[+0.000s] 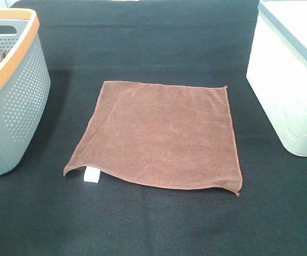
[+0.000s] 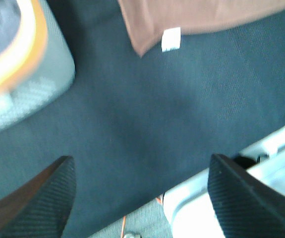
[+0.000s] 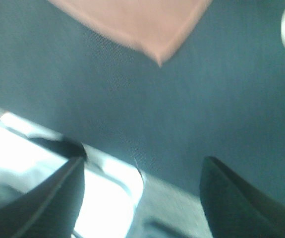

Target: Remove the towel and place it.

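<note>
The rust-brown towel (image 1: 161,133) lies spread flat in the middle of the black table, its small white tag (image 1: 92,175) at the near left corner. That corner and tag also show in the left wrist view (image 2: 171,39), and the towel's near right corner shows in the right wrist view (image 3: 154,29). My left gripper (image 2: 140,198) is open and empty, held over the table's near edge, well short of the towel. My right gripper (image 3: 142,196) is open and empty, also back over the near edge. Neither gripper shows in the exterior high view.
A grey perforated basket (image 1: 22,101) with an orange rim stands at the left, with brown cloth inside; its corner shows in the left wrist view (image 2: 28,89). A white lidded bin (image 1: 289,90) stands at the right. Pale metal structure (image 2: 261,163) lies beyond the near table edge.
</note>
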